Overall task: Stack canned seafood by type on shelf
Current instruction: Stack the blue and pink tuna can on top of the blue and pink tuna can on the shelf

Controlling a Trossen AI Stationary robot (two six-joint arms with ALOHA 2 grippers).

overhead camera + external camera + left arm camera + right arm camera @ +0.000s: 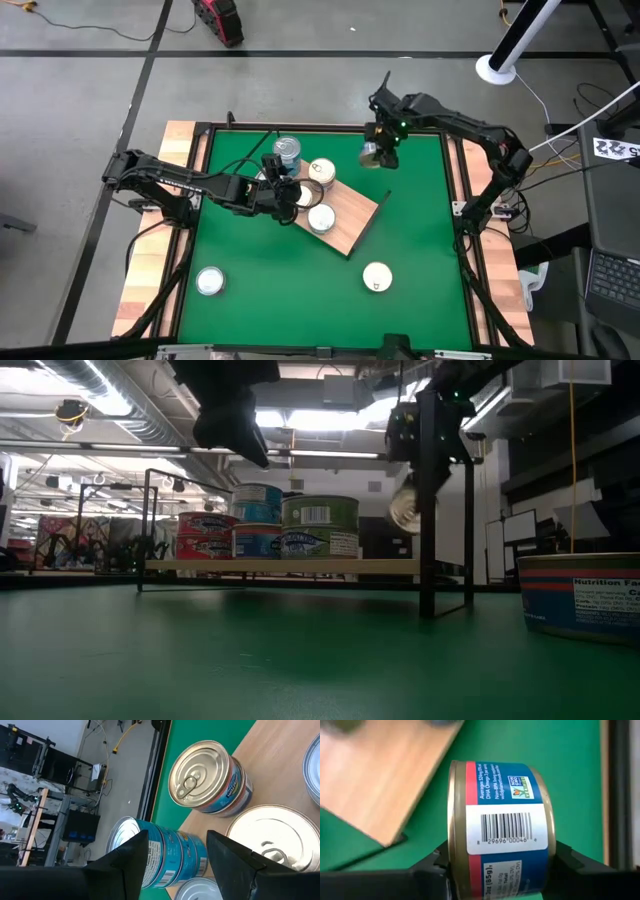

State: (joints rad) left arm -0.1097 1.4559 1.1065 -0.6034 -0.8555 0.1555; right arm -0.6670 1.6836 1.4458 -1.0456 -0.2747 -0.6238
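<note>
Tin (502, 827) sits on its side in the right gripper (377, 152), clamped across lid and base, above the mat past the shelf (345, 222) edge; rigid, smooth, likely slippery; left gripper (283, 192) open.

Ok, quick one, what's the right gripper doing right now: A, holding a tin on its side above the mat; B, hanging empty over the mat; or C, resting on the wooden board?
A: the right gripper is clamped on a blue and red tin turned on its side, with the green mat beneath it.
</note>
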